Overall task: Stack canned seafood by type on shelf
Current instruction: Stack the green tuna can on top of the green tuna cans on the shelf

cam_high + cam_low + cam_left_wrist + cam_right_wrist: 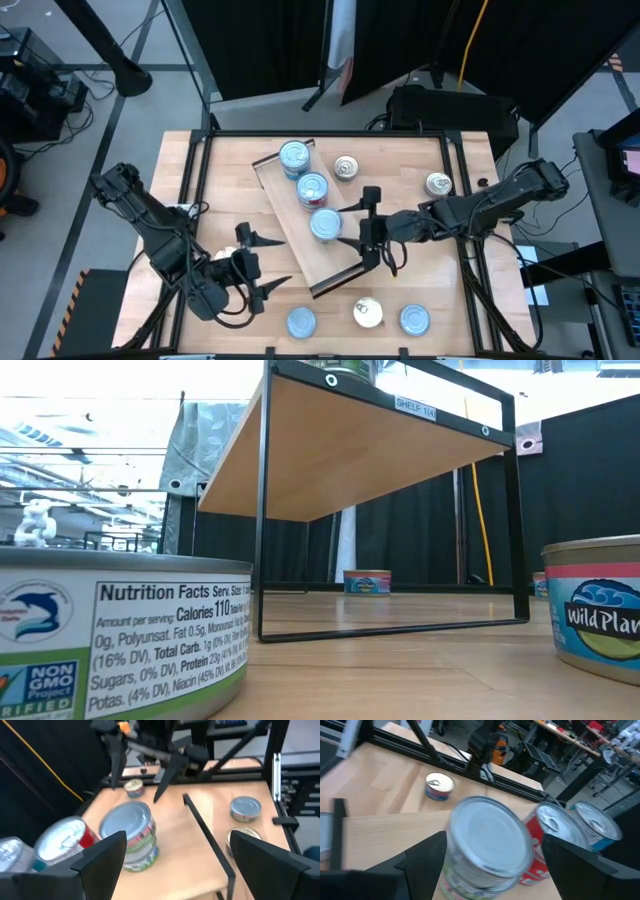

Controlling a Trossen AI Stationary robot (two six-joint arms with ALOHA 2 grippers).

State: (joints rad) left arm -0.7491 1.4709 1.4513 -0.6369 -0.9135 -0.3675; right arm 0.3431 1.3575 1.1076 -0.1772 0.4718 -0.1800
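Shelf seen angled on counter, three tins stacked along it | right gripper fingers spread wide beside nearest stack, nothing held | left gripper fingers open, moving | risk judged: stack toppled if clipped on withdrawal

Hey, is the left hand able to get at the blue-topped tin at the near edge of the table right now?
Probably yes. The left hand is open and holds nothing, and the blue-topped tin sits just beside it on bare tabletop, with nothing between them.
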